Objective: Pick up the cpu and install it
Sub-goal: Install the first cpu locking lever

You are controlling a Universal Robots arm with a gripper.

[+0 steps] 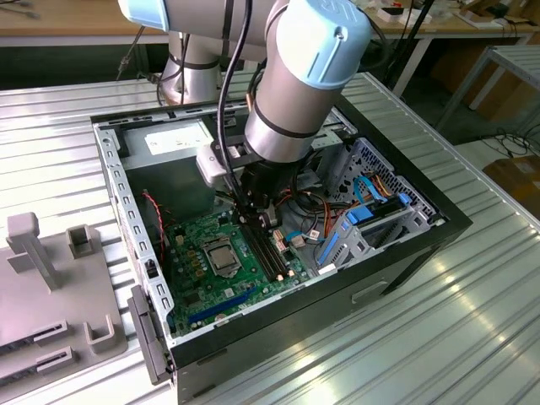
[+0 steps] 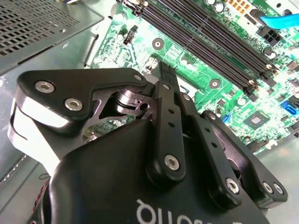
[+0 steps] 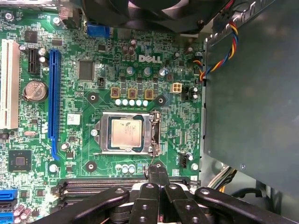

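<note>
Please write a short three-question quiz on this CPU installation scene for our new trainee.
1. True or false: the cpu already sits inside the metal socket frame on the motherboard.
2. In the first wrist view, which is nearer the gripper: (A) the black memory slots or (B) the coin cell battery?
3. Fill in: the motherboard lies inside an open computer ____.

Key
1. True; its silver-grey top shows within the frame.
2. A; the memory slots run right beside the closed fingertips.
3. Case.
</note>
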